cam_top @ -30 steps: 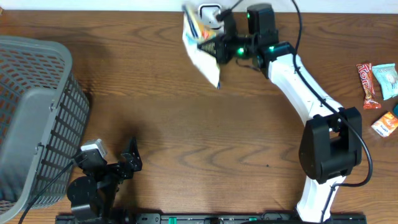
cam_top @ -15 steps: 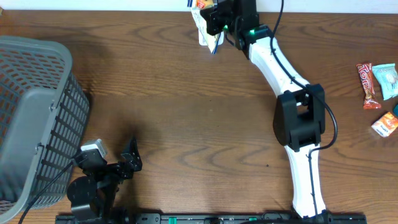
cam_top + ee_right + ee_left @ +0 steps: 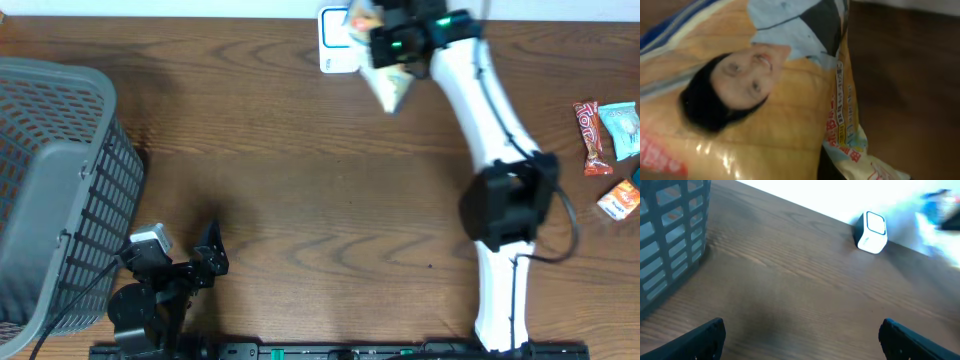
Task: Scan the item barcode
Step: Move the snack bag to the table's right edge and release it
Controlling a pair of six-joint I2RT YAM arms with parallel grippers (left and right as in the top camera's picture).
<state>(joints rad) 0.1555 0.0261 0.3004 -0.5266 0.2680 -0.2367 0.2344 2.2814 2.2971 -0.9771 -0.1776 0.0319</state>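
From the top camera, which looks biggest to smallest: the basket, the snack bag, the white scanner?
1. basket, easily the largest.
2-3. snack bag and white scanner look about alike. The bag seems lifted nearer the camera and is partly hidden, so I won't rank them.

1. The right arm stretches long from its base at the table's 6 o'clock edge, elbow mid-table, forearm leaning on toward 11 o'clock.
2. The right gripper sits up at the 12 o'clock edge, fingers pinched tight on a packet that hangs off it toward 6 o'clock.
3. The left arm is folded low near 7 o'clock, close to its base.
4. The left gripper points roughly toward 12 to 1 o'clock, jaws spread wide with nothing between them.
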